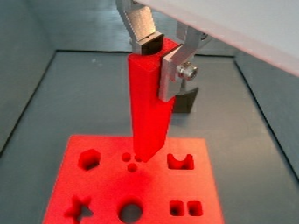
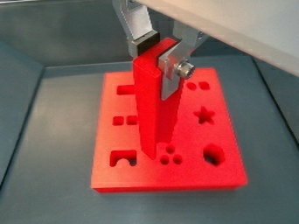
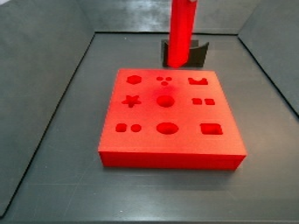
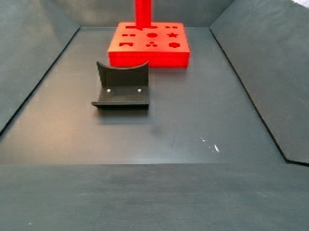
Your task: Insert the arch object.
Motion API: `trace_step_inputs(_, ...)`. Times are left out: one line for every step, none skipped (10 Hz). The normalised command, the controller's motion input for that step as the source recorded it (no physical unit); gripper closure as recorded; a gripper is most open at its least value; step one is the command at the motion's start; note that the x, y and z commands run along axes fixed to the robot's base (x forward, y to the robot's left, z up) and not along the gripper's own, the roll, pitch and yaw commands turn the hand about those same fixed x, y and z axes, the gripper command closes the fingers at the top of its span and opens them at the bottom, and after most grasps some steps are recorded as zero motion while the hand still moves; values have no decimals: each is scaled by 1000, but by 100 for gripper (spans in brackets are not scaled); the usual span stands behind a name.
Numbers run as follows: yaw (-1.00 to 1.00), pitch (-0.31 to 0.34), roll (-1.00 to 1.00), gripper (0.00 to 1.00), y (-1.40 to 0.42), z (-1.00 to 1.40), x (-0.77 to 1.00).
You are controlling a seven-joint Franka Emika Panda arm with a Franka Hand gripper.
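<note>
Holding the bar upright, gripper clamped on its top end, tip low over the board. Whether the tip touches is unclear. Judgement: center the tip over the arch hole, keep it vertical, then descend slowly without forcing.

Clearance around the board

The gripper held the arch object upright above the board; the fixture stood apart (floor elsewhere open).

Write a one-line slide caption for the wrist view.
Gripper holds the red arch object upright above the holed red board.
</note>
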Motion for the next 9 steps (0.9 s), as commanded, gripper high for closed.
trace_step_inputs(-834,4,14,100,46,0,194)
trace_step_inputs(-874,0,-79,100,80,180,269)
trace_step_inputs(-874,0,-123,100,54,177,283)
trace_step_inputs(-886,0,-141,100,20,120,257)
trace_step_inputs(-903,0,-131,100,14,83,234)
trace_step_inputs(-920,0,-131,100,0,26,214)
trace_step_inputs(-937,0,-126,100,0,0,189)
trace_step_inputs(-946,0,-114,100,0,0,183)
trace_step_inputs(-954,0,-94,100,0,-43,183)
